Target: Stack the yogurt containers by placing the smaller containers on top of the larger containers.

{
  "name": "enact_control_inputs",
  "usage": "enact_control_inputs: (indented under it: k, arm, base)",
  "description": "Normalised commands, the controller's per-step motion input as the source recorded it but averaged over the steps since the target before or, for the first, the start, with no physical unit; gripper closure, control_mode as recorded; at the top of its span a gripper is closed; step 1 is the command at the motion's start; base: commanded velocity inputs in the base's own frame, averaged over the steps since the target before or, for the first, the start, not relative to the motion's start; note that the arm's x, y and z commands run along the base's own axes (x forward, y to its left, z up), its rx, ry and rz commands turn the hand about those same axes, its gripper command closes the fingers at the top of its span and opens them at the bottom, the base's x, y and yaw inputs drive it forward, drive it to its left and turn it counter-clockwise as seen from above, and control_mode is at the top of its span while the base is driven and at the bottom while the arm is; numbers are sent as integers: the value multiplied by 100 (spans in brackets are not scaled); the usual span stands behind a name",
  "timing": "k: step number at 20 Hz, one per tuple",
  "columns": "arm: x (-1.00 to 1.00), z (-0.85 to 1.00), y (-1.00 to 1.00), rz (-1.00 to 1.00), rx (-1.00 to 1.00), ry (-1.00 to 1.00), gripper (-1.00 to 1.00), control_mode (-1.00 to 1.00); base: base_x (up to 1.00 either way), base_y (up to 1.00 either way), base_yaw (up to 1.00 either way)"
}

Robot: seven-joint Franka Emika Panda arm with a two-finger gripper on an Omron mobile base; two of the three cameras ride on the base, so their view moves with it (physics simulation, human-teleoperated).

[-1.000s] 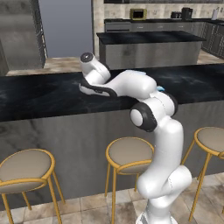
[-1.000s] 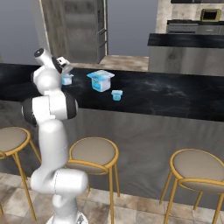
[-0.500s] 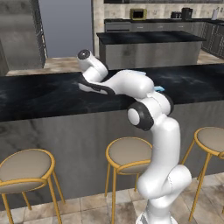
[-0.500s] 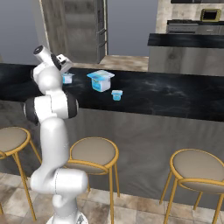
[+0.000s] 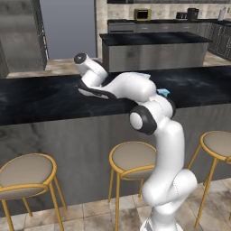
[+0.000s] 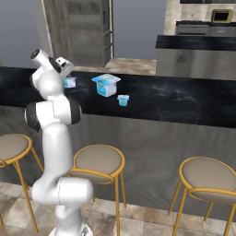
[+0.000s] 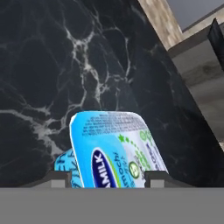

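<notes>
While hand view looks down on medium yogurt cup (image 7: 114, 151), light-blue body, white rim, printed lid, it sits between gripper (image 7: 105, 177) finger tips, jaws open at its sides. Black marble counter (image 7: 52, 65) beneath. Right base view adds rest: same cup at far left by hand, biggest cup (image 6: 106, 85) mid-counter, tiny cup (image 6: 122, 100) just beside it.

Three yogurt containers (image 6: 106, 85) on black counter (image 6: 184, 99)
</notes>
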Motion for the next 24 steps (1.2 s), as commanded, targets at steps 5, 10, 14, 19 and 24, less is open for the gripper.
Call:
enact_control_inputs:
  k: [5,10,14,19,24]
  arm:
    - [0,5,0,0,-12,0,100,-100]
    - [0,16,-8,0,-7,-5,100,-100]
    - [0,19,-23,0,-2,-8,100,-100]
    - [-11,12,-41,0,0,-10,100,-100]
    - [-24,18,-51,0,1,-14,100,-100]
  base:
    - [0,0,0]
    - [0,0,0]
    - [0,0,0]
    - [0,0,0]
    - [0,0,0]
